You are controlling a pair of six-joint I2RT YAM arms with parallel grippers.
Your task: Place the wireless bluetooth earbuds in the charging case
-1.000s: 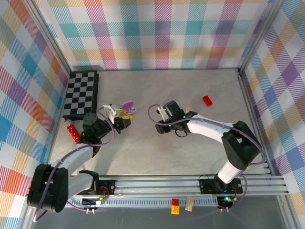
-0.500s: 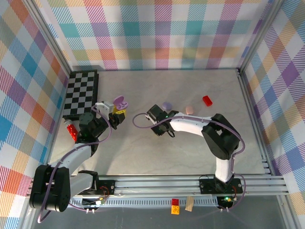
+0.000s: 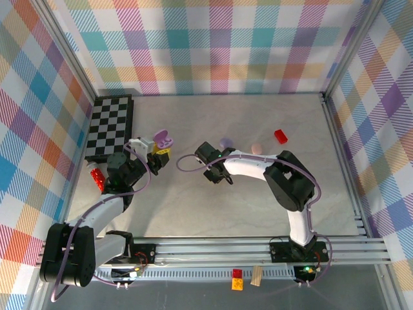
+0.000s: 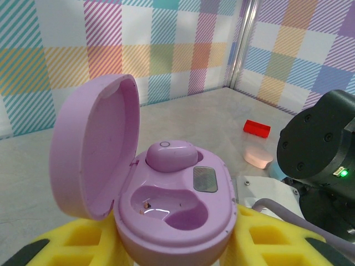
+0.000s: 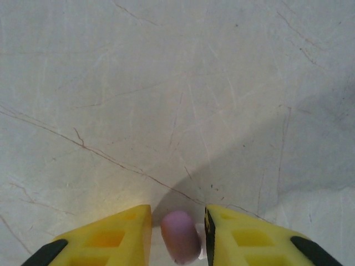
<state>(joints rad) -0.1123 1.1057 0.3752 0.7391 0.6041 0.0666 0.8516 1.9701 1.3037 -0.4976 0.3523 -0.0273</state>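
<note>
Grey marbled table (image 3: 193,206) is carrying a checkerboard (image 3: 111,126) at the far left; a red block (image 3: 281,135) is lying far right; a lilac pebble case (image 3: 226,142) and a pink pebble case (image 3: 256,148) are sitting near each other mid-table; a lilac earbud (image 5: 179,235) is resting nearer.

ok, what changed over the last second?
Right arm folded in. The right gripper slid left and now straddles a lilac earbud. Left gripper carried the open charging case slightly left. Red block stayed put.
</note>
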